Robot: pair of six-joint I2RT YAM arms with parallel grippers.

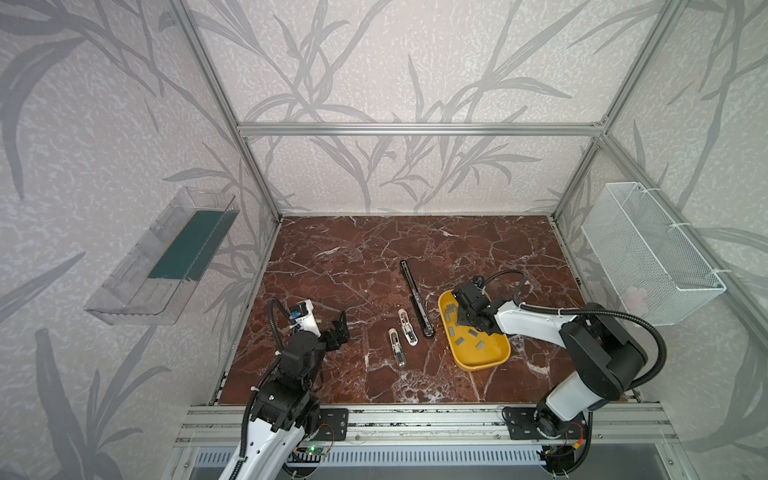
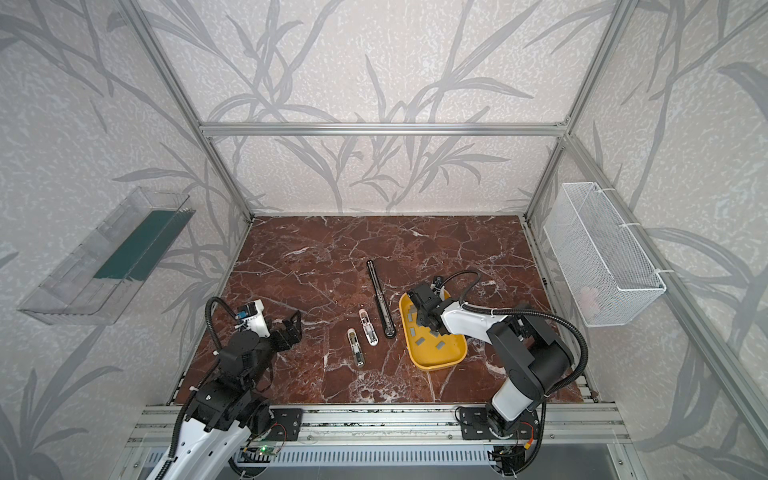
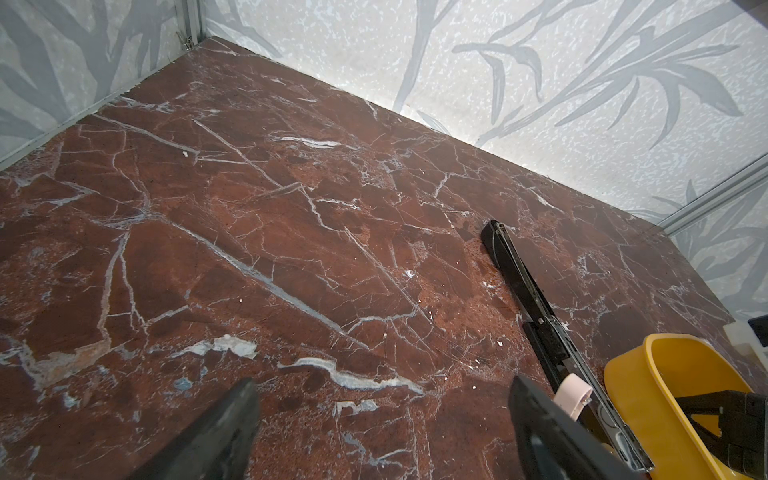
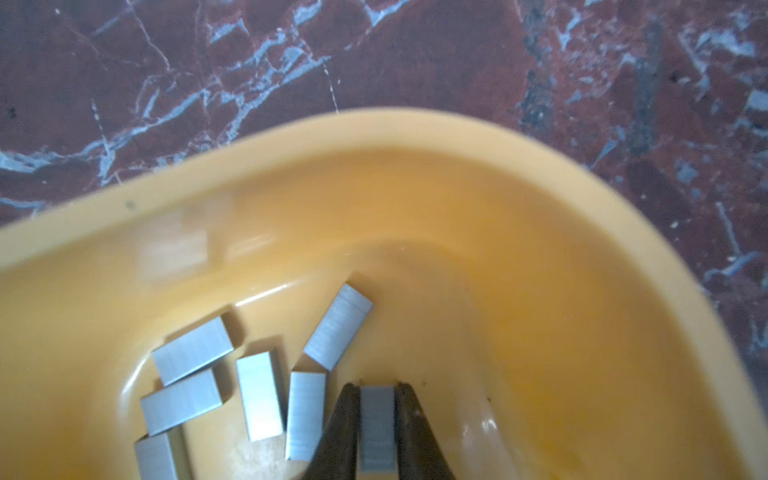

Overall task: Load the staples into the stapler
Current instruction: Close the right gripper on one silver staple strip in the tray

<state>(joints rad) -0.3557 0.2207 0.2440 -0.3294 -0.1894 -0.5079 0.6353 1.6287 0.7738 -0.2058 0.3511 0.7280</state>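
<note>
The staples (image 4: pixel 259 399) lie as short grey strips loose on the floor of a yellow tray (image 4: pixel 374 124), most of them bunched toward one end and a few touching. One strip (image 4: pixel 376 428) sits between the jaws of the right gripper (image 4: pixel 377 390). Both dark fingers stand along its long edges, but the jaws are not yet clenched on it. In both top views the tray stands on the right part of the red-brown marbled desk (image 1: pixel 353 270), and the right arm (image 1: pixel 523 320) reaches over its far end from the right. Just left of the tray a black stapler (image 1: pixel 417 299) lies opened out flat in one long line, its near end close to the tray's rim. Left of that lie a small white stapler (image 1: pixel 406 328) and, nearer the front edge, a second small stapler (image 1: pixel 397 348), roughly parallel and apart. The left gripper (image 1: pixel 341 326) hovers over bare desk well left of the staplers, its jaws released wide with nothing between them. A clear bin (image 1: pixel 162 257) hangs on the left wall and a white mesh basket (image 1: pixel 648 253) on the right.
</note>
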